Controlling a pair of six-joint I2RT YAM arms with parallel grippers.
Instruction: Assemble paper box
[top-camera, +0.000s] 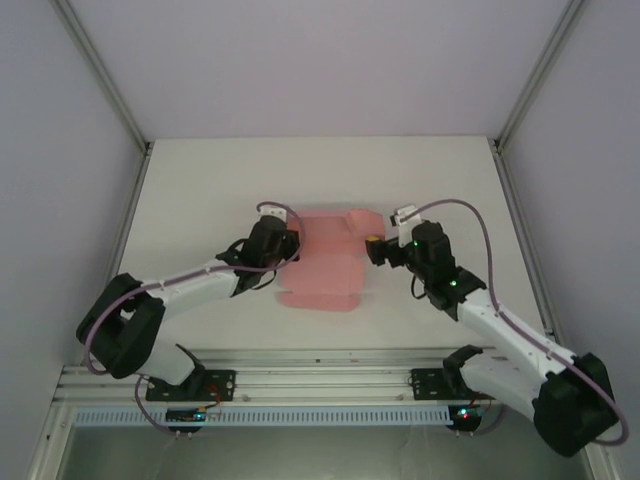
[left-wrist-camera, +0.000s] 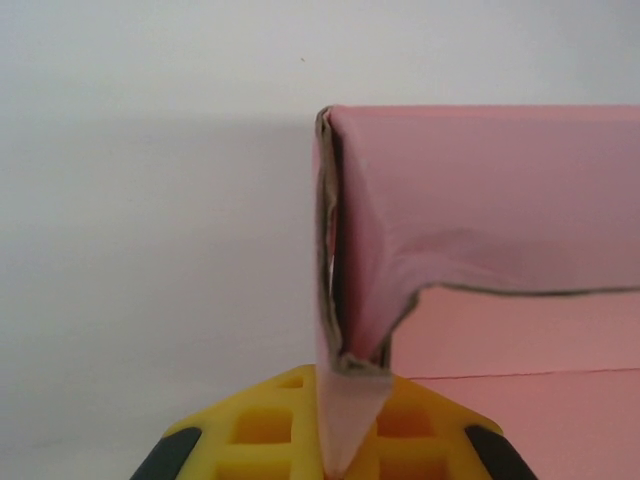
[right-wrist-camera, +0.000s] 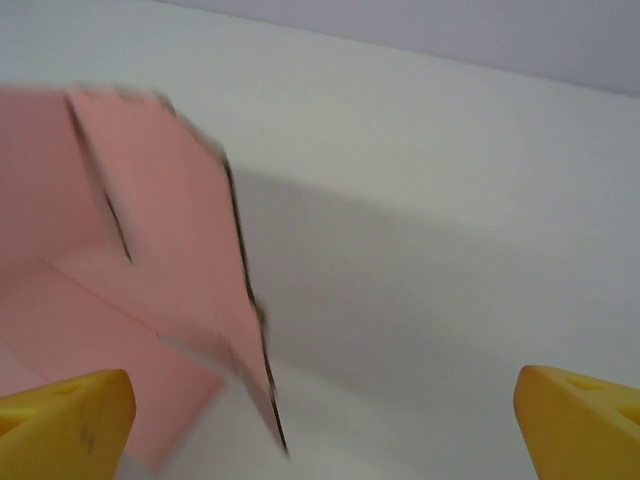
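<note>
On the middle of the white table, between the two arms, lies the pink paper box, a thin die-cut card sheet with flaps and creases, mostly flat with its broad panel towards the near edge and a notched flap at its far right corner. At the sheet's left edge sits the left gripper, black-bodied, with its arm reaching in from the near left. The left wrist view shows this gripper closed tight on the card: a narrow pink strip runs down between the yellow finger pads, which press on it from both sides. Above the pads that left side wall stands upright, its raw grey-brown cut edge facing the camera, and it meets a long far wall at a corner. A loose flap sags inward beside the wall, over the flat floor panel. At the sheet's right edge is the right gripper, near the card; whether it touches cannot be told from above. In the right wrist view its jaws stand wide apart, one yellow fingertip low at the left over the card and the other far right over bare table. Between them nothing is held. The card there is blurred, its right-hand flap tilted up, with a dark shadow beside it.
</note>
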